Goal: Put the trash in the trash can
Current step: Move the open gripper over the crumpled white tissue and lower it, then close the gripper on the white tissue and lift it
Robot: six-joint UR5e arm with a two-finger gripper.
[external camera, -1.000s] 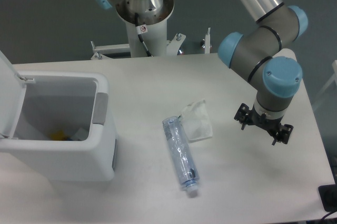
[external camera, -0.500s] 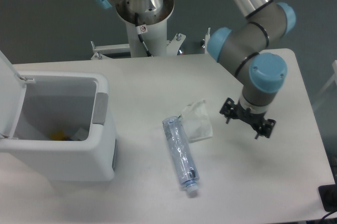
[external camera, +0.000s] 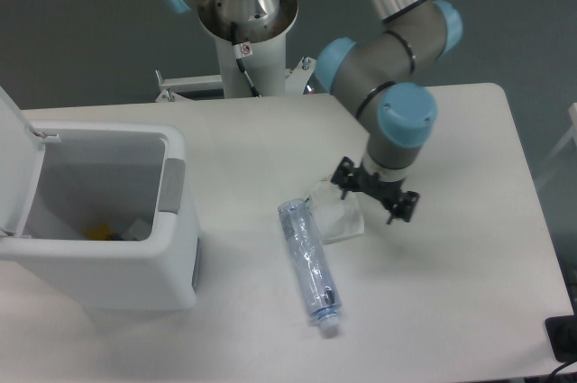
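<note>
The gripper (external camera: pixel 374 194) hangs over the right edge of the plastic bag (external camera: pixel 339 209), probably to take it; its jaws are apart. The bottle (external camera: pixel 307 259) lies beside the bag on the table (external camera: pixel 469 293). The trash can (external camera: pixel 108 221) stands with its lid up, ready for them.

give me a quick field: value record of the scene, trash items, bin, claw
bottle: clear bluish bottle lying on the table, cap toward the near edge
bag: whitish plastic bag on the table beside the bottle's far end
trash can: white bin at the left, lid open, some items already inside
claw: claw above the bag's right edge, holding nothing; open
task state: both pieces not yet in the bin
</note>
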